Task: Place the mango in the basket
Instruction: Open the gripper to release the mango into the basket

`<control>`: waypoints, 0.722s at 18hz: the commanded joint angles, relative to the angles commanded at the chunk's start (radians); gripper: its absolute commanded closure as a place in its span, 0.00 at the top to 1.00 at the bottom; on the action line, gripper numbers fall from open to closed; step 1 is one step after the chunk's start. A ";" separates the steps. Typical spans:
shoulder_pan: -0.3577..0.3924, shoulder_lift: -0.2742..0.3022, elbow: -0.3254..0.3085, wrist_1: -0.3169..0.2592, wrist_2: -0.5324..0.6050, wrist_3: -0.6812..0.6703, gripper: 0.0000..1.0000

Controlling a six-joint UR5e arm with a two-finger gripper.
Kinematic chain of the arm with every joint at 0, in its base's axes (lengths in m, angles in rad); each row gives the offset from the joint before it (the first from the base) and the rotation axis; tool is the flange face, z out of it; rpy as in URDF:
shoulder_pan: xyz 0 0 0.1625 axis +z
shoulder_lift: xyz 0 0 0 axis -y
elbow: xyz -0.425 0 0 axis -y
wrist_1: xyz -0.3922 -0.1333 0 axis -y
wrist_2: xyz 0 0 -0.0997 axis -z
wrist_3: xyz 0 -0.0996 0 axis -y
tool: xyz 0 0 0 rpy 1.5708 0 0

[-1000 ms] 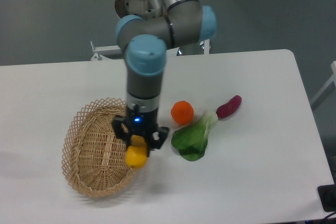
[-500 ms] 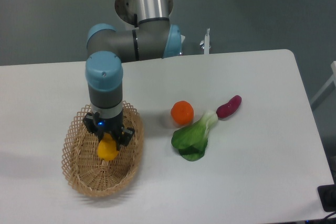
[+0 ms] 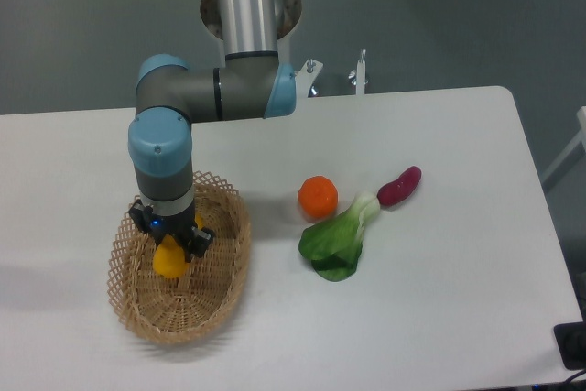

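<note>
The yellow-orange mango (image 3: 168, 260) hangs low inside the tan wicker basket (image 3: 224, 276), over its middle. My gripper (image 3: 169, 246) points straight down into the basket and is shut on the mango, with its upper end hidden between the fingers. Whether the fruit touches the basket floor I cannot tell.
A round orange (image 3: 318, 197) lies right of the basket. Beside it are a green leafy vegetable (image 3: 337, 243) and a magenta oblong vegetable (image 3: 399, 185). The white table's front edge (image 3: 293, 382) is close below the basket.
The arm has carried the mango leftward from the basket's right rim to over its middle, and well lower. The other produce has stayed put.
</note>
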 joint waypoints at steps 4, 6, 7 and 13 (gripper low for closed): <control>0.000 0.008 0.005 0.000 0.043 0.003 1.00; 0.000 0.011 0.008 0.000 0.048 0.003 1.00; 0.000 0.012 0.014 0.000 0.048 0.003 1.00; 0.064 0.021 0.130 -0.028 0.063 0.012 1.00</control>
